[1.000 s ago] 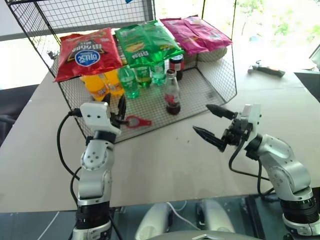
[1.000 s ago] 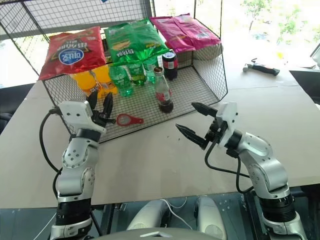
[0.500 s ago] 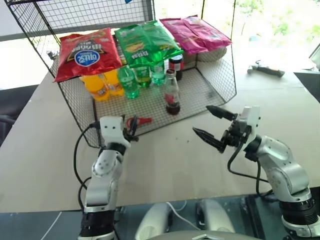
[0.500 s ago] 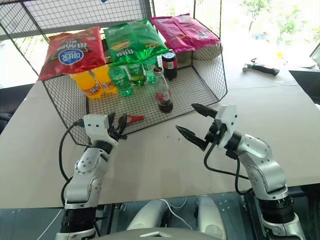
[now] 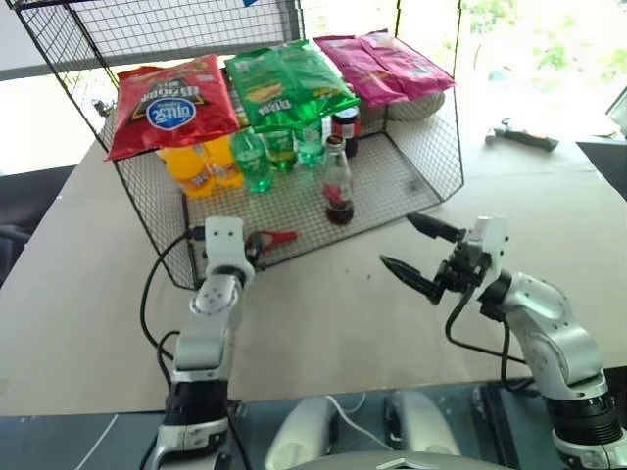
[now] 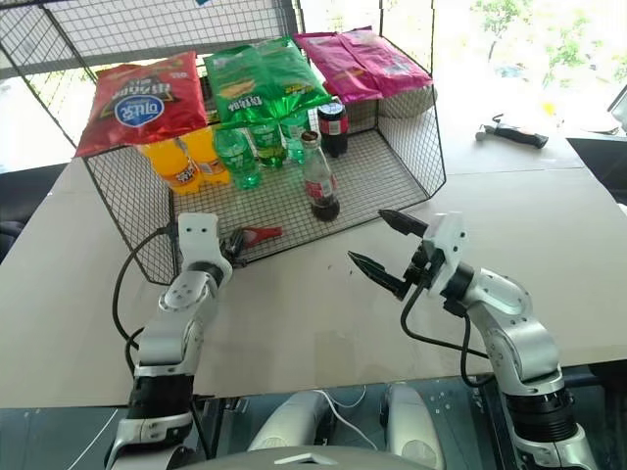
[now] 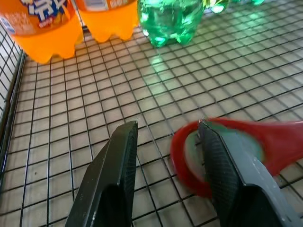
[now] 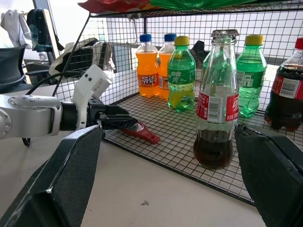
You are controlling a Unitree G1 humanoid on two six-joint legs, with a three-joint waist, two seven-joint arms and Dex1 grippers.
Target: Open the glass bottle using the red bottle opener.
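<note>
A: What does the left end effector [image 7: 165, 156] show?

B: Its two black fingers stand partly apart and hold nothing. The nearer finger overlaps the ring head of the red bottle opener [image 7: 227, 146], which lies flat on the wire shelf [image 7: 71, 132]; whether the finger touches it cannot be told. The other finger stands over bare mesh.

A: Which step is this?

B: Probably the approach to picking up the opener. The next move would call for bringing both fingers astride the ring or handle, then closing.

A: And the right end effector [image 5: 423, 252]?

B: Fully spread and empty, hovering over the surface [image 5: 323, 313] at centre-right of the head view.

A: Where is the glass bottle [image 5: 337, 182]?

B: Upright on the shelf, upper centre, cap on. It stands well apart from the left end effector, up and to the right of the opener [image 5: 274, 238].
</note>
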